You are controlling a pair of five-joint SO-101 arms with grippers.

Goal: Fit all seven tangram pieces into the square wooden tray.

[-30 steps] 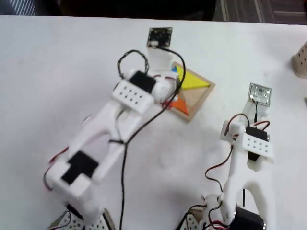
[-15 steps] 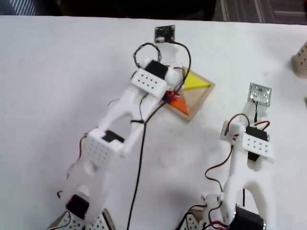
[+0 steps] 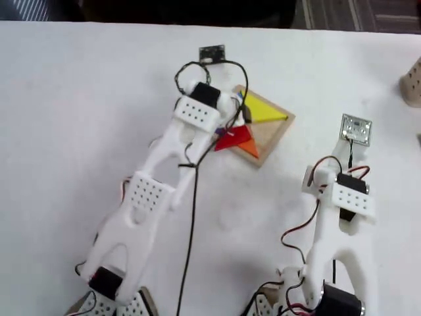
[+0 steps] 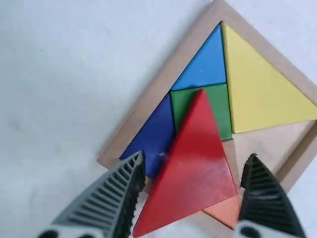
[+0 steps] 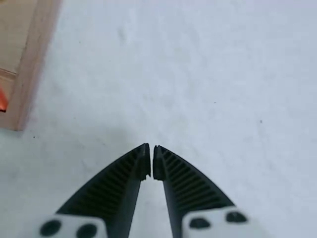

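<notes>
Since counter (image 3: 66,99) offers nothing to brace it, and left arm (image 3: 164,164) lies stretched long across, we fear wooden tray (image 3: 271,137) skids under push. Red triangle (image 4: 190,173) askew atop green square (image 4: 222,111) and orange piece (image 4: 223,213), unseated; may jam or tip over rim. Left hand (image 4: 196,156) spread wide astride triangle. Right hand (image 5: 151,161) pinched together above counter near tray corner.

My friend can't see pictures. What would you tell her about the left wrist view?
A red triangle is slanted across the green square and an orange piece in the wooden tray, at the left end effector. A yellow triangle, light blue triangle and dark blue piece sit flat in it.
</notes>
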